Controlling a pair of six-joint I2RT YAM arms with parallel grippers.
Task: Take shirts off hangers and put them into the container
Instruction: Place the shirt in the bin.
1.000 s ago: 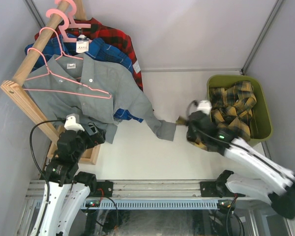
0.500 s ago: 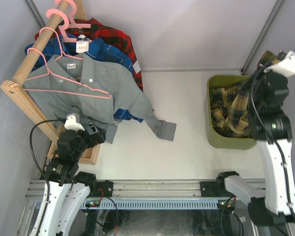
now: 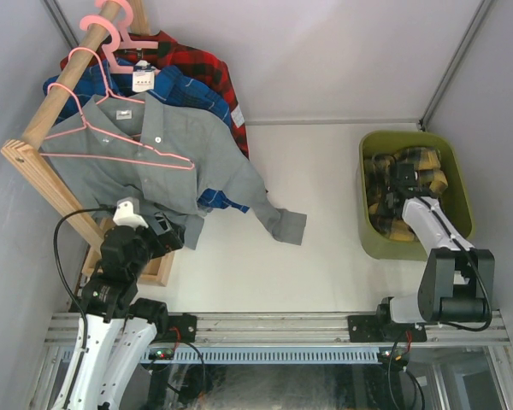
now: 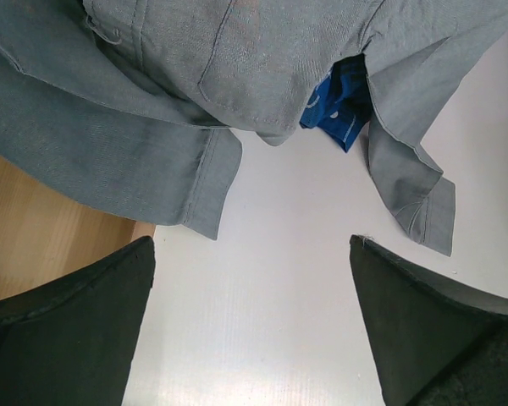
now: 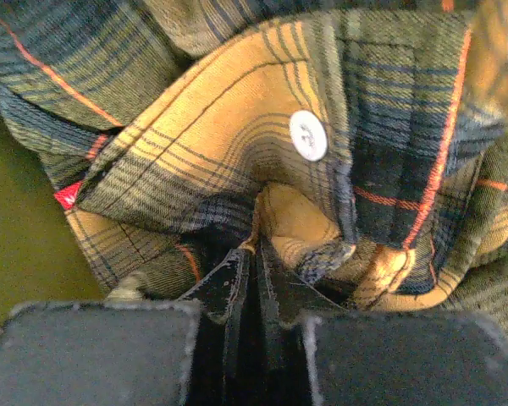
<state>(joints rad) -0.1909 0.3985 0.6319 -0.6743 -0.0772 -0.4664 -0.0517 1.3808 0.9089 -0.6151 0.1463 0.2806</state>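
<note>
The yellow-black plaid shirt (image 3: 428, 164) lies bunched in the olive-green container (image 3: 364, 224) at the right. My right gripper (image 3: 402, 179) reaches down into it. In the right wrist view its jaws (image 5: 256, 247) are shut, with a fold of that shirt (image 5: 237, 127) pinched at the tips. The grey shirt (image 3: 179, 145) hangs on a pink hanger (image 3: 120, 159) at the left, in front of the blue plaid shirt (image 3: 181, 90) and the red-black plaid shirt (image 3: 198, 64). My left gripper (image 3: 165, 232) is open below the grey shirt's hem (image 4: 195, 76), holding nothing (image 4: 252, 245).
A thick wooden rail (image 3: 64, 94) carries the hangers, above a wooden base board (image 3: 154, 270). An empty pink hanger (image 3: 103, 30) sits at the rail's near end. One grey sleeve cuff (image 3: 287, 227) lies on the white table. Grey walls close in on both sides.
My right arm moved from above the table to over the container, then came down into it. The left arm has not moved.
</note>
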